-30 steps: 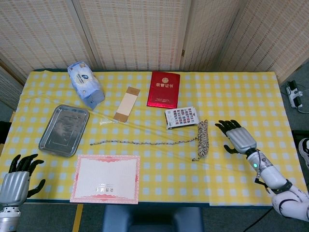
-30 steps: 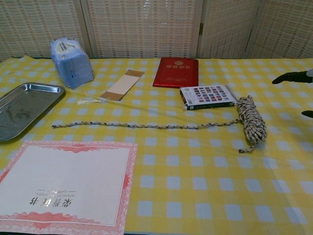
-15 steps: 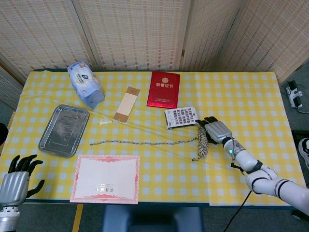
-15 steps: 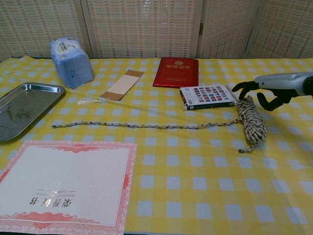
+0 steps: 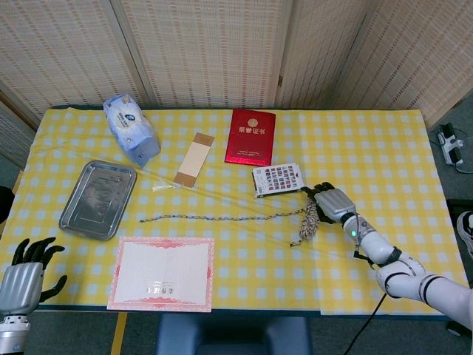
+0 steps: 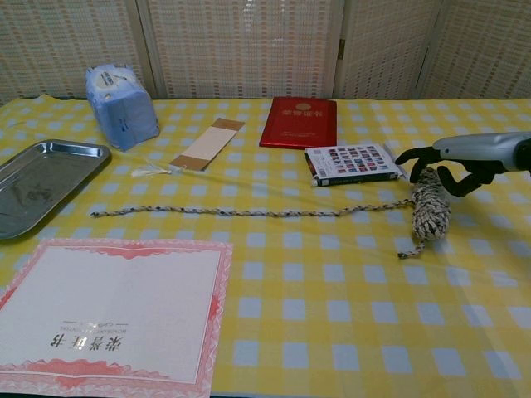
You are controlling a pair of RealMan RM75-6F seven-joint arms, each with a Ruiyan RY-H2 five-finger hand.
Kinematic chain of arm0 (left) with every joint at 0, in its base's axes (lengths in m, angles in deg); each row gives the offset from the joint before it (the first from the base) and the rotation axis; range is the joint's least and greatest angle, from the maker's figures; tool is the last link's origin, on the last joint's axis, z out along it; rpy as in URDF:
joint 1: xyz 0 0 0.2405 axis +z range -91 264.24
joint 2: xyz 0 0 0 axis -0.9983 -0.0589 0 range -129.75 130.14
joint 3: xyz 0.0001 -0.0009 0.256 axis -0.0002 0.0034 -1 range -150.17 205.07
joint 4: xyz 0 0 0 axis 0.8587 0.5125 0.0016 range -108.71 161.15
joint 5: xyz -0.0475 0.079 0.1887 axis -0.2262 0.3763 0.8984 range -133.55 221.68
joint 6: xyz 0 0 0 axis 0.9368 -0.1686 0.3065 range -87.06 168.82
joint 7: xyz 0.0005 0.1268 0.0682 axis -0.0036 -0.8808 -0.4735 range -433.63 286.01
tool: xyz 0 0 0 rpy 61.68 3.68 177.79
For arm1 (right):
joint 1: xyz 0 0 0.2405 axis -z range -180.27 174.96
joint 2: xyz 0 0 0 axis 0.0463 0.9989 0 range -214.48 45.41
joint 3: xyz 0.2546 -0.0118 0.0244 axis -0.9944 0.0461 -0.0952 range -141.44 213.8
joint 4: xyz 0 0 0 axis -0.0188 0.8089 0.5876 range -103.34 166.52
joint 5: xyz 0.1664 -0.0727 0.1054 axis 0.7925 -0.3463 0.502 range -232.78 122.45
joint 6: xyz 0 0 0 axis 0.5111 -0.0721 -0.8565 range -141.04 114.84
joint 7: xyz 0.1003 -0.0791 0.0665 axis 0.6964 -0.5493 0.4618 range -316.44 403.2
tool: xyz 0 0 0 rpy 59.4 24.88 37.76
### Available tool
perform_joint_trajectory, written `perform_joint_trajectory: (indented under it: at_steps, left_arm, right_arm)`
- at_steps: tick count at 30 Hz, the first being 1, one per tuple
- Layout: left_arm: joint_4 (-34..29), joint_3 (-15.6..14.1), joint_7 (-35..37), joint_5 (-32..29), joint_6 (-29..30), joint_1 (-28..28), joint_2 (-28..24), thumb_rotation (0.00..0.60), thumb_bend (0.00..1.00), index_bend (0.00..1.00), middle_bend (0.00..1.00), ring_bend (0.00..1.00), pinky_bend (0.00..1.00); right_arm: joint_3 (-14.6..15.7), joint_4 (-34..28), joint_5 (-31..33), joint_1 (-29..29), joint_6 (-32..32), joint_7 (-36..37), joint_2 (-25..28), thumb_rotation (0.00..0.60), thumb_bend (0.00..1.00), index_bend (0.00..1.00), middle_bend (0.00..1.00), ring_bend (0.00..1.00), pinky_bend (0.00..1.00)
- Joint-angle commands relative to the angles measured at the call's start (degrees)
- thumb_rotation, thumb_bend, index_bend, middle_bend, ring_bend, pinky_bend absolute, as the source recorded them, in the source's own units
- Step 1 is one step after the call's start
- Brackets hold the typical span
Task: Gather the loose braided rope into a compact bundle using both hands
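Observation:
The braided rope lies across the middle of the checked table. Its long tail (image 5: 222, 217) (image 6: 249, 212) runs left from a wound coil (image 5: 310, 218) (image 6: 430, 211) at the right. My right hand (image 5: 334, 203) (image 6: 465, 157) sits at the coil's far end, fingers curled around the top of the coil and gripping it. The coil's near end trails a short loose tip. My left hand (image 5: 22, 277) hangs off the table's near left corner, fingers apart and holding nothing; the chest view does not show it.
A steel tray (image 5: 96, 198) lies at the left and a pink-bordered certificate (image 5: 162, 274) at the front. A card box (image 5: 278, 179) sits just behind the coil. Farther back are a red booklet (image 5: 250, 136), a beige strip (image 5: 195, 159) and a blue tissue pack (image 5: 131, 127).
My right hand moved left from open air to the coil and curled its fingers round the coil's top; the coil bunched up shorter. My left hand barely moved.

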Motion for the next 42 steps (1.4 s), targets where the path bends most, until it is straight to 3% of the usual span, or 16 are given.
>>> perform_joint_trajectory:
  at_steps: [1,10,15,19,23,26,31,42]
  left_arm:
    - [0.3,0.0,0.4,0.1,0.1,0.0,0.2,0.6,0.32,0.33,0.21,0.19,0.1]
    - [1.2,-0.1,1.6,0.6,0.1,-0.1,0.5,0.6,0.32,0.33,0.21,0.19,0.1]
    - [1.1,-0.2,1.6,1.3,0.2,-0.2,0.7,0.6,0.32,0.33,0.21,0.19,0.1]
    - [0.9,-0.3,1.5,1.5,0.3,-0.2,0.7,0.6,0.32,0.33,0.21,0.19,0.1]
    - [0.8,-0.3,1.6,1.5,0.5,-0.1,0.6,0.6,0.32,0.33,0.21,0.19,0.1]
    - [0.9,-0.3,1.7,1.4,0.6,0.1,0.5,0.6,0.32,0.33,0.21,0.19,0.1]
    - [1.0,-0.4,1.9,1.3,0.6,0.2,0.6,0.6,0.32,0.33,0.21,0.19,0.1]
    - [1.0,-0.5,1.8,1.3,0.6,0.4,0.4,0.6,0.32,0.33,0.21,0.19,0.1]
  right_arm:
    - [1.2,-2.3,0.8,1.5,-1.1,-1.0,1.9,0.6,0.98,0.0,0.24,0.09,0.0]
    - [5.1,-12.1,1.4,7.8,-7.1,-2.4,9.5,0.6,0.98,0.0,0.24,0.1,0.0]
    - [5.4,-13.6,1.8,10.1,-11.1,-3.8,10.6,0.6,0.96,0.0,0.24,0.1,0.01]
    - [4.4,-13.1,3.1,11.7,-15.8,-6.5,8.9,0.6,0.52,0.0,0.18,0.1,0.01]
    - [4.0,-12.3,4.3,11.9,-17.2,-9.7,6.7,0.6,0.38,0.0,0.13,0.1,0.01]
    - [3.7,-11.2,4.8,11.9,-18.5,-12.5,4.6,0.6,0.37,0.01,0.13,0.11,0.02]
    - [3.3,-8.9,5.3,12.0,-19.9,-15.1,1.4,0.6,0.37,0.13,0.21,0.21,0.1]
    - [2.9,-3.3,3.2,11.8,-19.8,-12.2,-3.4,0.6,0.36,0.23,0.27,0.27,0.18]
